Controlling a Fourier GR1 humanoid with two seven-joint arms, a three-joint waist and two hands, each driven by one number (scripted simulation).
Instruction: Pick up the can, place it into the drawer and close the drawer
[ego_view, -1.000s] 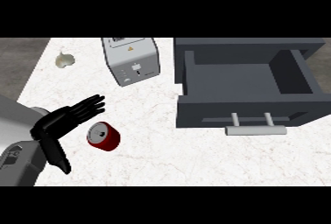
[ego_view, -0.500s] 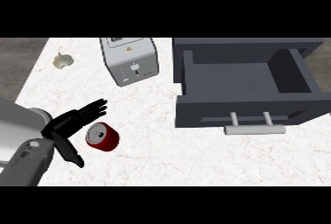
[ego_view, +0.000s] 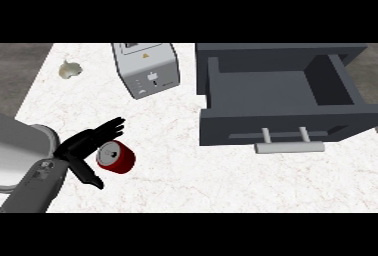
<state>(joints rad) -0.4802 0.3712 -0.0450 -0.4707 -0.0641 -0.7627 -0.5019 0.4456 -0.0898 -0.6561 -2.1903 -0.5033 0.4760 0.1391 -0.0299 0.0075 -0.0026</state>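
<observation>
1. Since the earlier frames the left robot hand (ego_view: 87, 145) has pulled in closer to the can (ego_view: 115, 157); the fingers now sit right at the can's left side and the forearm shows larger at the lower left edge. Can, drawer and the rest haven't moved.
2. Left robot hand state: fingers straight and spread, thumb pointing down below the can's left edge. Not curled round the can. Contact with it: can't tell, at most just touching.
3. Right robot hand: not visible in the head view.
4. Can: red, standing upright on the desk (ego_view: 184, 180), silver end facing up. It sits well left of the drawer (ego_view: 280, 90) and lower in the view.
5. Drawer: dark grey, pulled open, nothing visible inside. Its bar handle (ego_view: 289, 146) is on the front face, on the side nearest the can's level.
6. Grey box appliance (ego_view: 148, 70) stands just left of the drawer, above the can.
7. Small pale garlic-like item (ego_view: 69, 70) lies far left of the drawer, beyond the appliance.
</observation>
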